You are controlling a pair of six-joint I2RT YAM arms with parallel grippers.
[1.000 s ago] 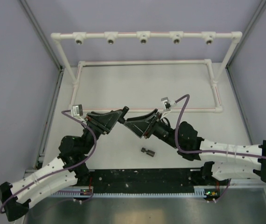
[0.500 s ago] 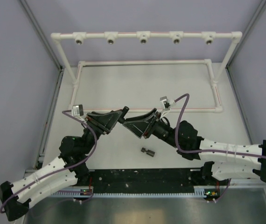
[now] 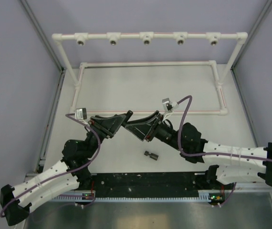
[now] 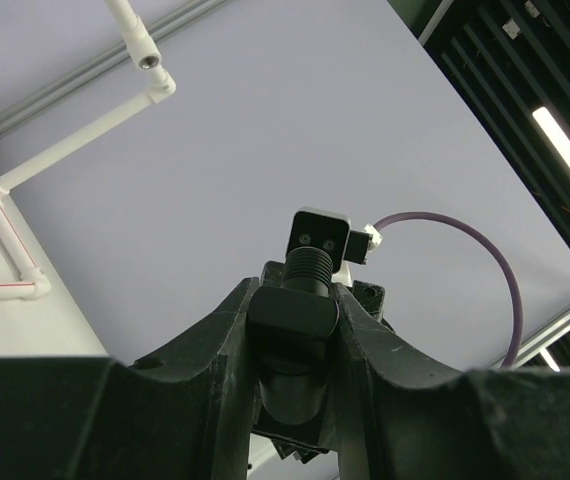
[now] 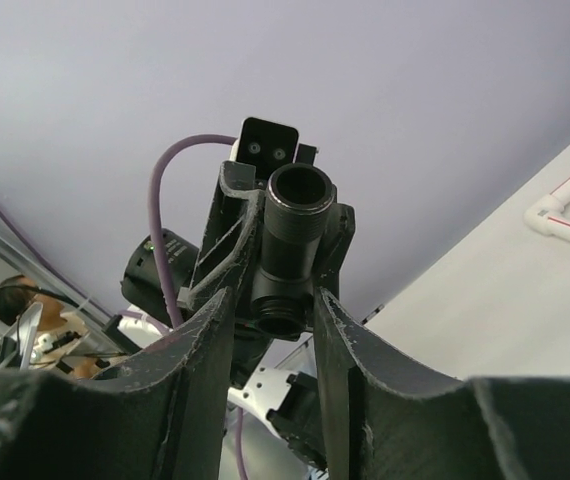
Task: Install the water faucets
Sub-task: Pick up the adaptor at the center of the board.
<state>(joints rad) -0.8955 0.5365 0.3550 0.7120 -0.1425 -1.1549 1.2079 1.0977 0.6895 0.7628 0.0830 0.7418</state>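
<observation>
**Table [image 3: 141, 90]:** It is carrying the white pipe frame [image 3: 146, 36] at its far side. The frame's row of sockets is standing well apart from both arms.

**Left gripper [image 3: 122, 118]:** It is hovering above the middle of the table, tip to tip with the right gripper [image 3: 132, 125]. Its jaws are clamping narrow on the held faucet piece [image 4: 295, 315], gripping the smooth body below the ribbed neck.

**Right gripper:** Its fingers [image 5: 340, 340] are straddling the same piece, one on each side, at a middling width. A sliver of gap is showing on at least one side, so they are not gripping it.

**Held faucet piece [image 5: 295, 215]:** It is sitting in the air between the two grippers. Its long axis is running steeply across the line joining them. The threaded, open-bored end is tipping away from the left wrist and toward the right wrist.

**Loose faucet piece [image 3: 151, 154]:** It is lying on its side on the table, near the arm bases and below the right gripper. Its long axis is running roughly left to right. Which end is threaded cannot be told.

**Handling judgement:** Both pieces are looking light, rigid and smooth, so they are likely to twist or squirt out of a shallow pinch. The sounder hold is probably across the broad body, square to the long axis. That is leaving the threads free for a socket.
</observation>
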